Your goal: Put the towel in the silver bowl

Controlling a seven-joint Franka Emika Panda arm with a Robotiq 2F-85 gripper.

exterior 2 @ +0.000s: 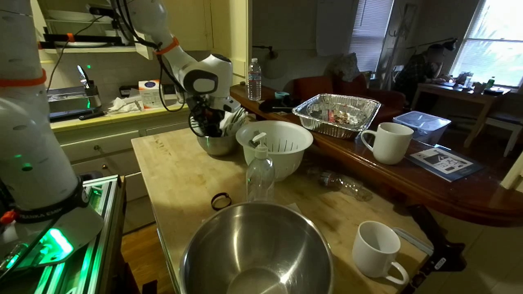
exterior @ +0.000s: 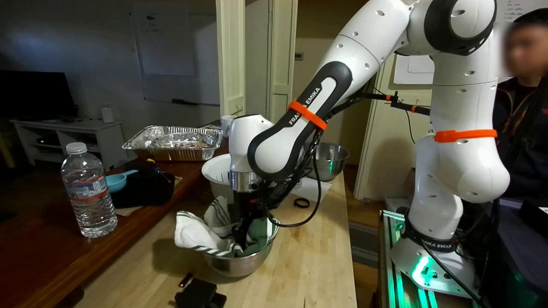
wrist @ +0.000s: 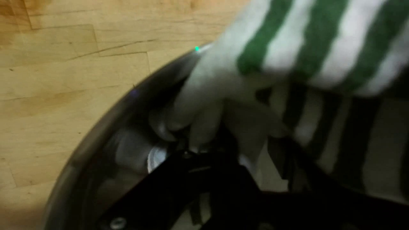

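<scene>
The white towel with green stripes lies bunched in the small silver bowl, with one end hanging over the rim. Both also show in the other exterior view, the towel above the bowl. In the wrist view the towel drapes over the rim of the bowl. My gripper points down into the bowl among the folds. In the wrist view the dark fingers stand a little apart, with cloth showing in the gap. The fingertips are dark and partly hidden.
A white colander stands close beside the bowl. A pump bottle, a large metal bowl and a mug stand further along the table. A black object lies near the bowl. A raised wooden counter runs alongside.
</scene>
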